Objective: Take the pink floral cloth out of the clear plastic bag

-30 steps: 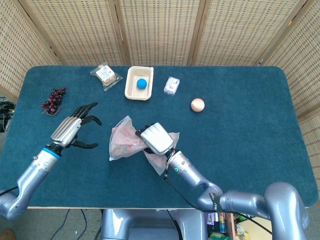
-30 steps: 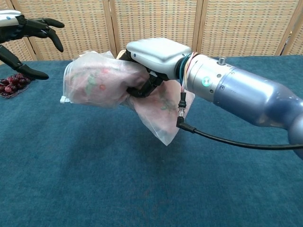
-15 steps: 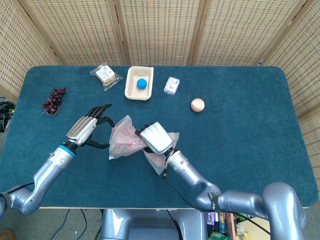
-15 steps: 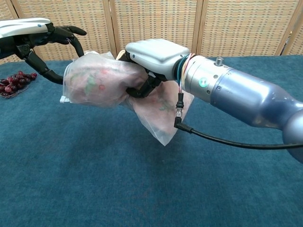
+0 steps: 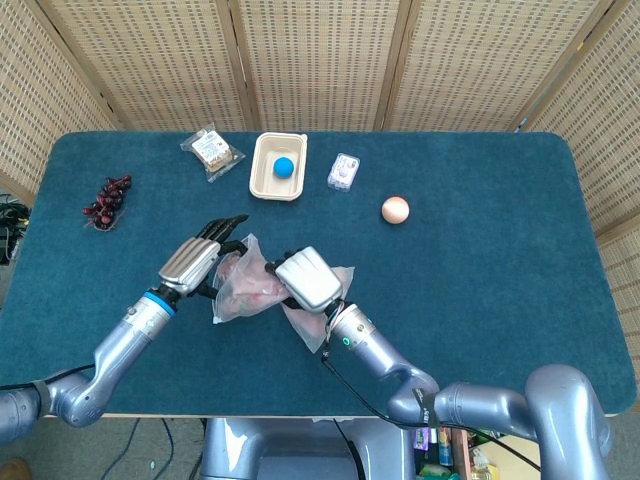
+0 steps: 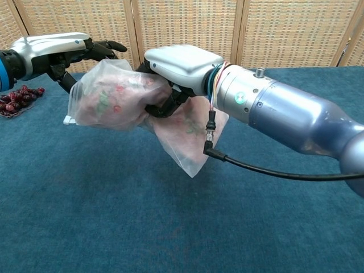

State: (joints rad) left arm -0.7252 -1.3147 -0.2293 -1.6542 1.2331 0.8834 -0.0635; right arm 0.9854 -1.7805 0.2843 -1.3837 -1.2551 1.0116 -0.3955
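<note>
The clear plastic bag [image 5: 243, 288] hangs above the blue table [image 5: 480, 250], with the pink floral cloth [image 6: 105, 96] bunched inside it. My right hand [image 5: 308, 279] grips the bag at its middle, and a loose flap of bag [image 6: 187, 136] droops below the hand. My left hand [image 5: 196, 259] has come to the bag's left end. Its fingers [image 6: 105, 46] spread over the top of the bag and its thumb lies behind it. I cannot see it clamp the plastic.
At the far left lie dark grapes [image 5: 107, 199]. Along the back are a snack packet [image 5: 211, 150], a cream tray [image 5: 262, 172] holding a blue ball [image 5: 284, 166], and a small white packet [image 5: 343, 172]. An egg [image 5: 395, 210] sits right of centre. Wicker screens stand behind.
My left hand has travelled right from beside the grapes until its fingers reach over the bag's left end. The right hand and the bag have shifted slightly left.
</note>
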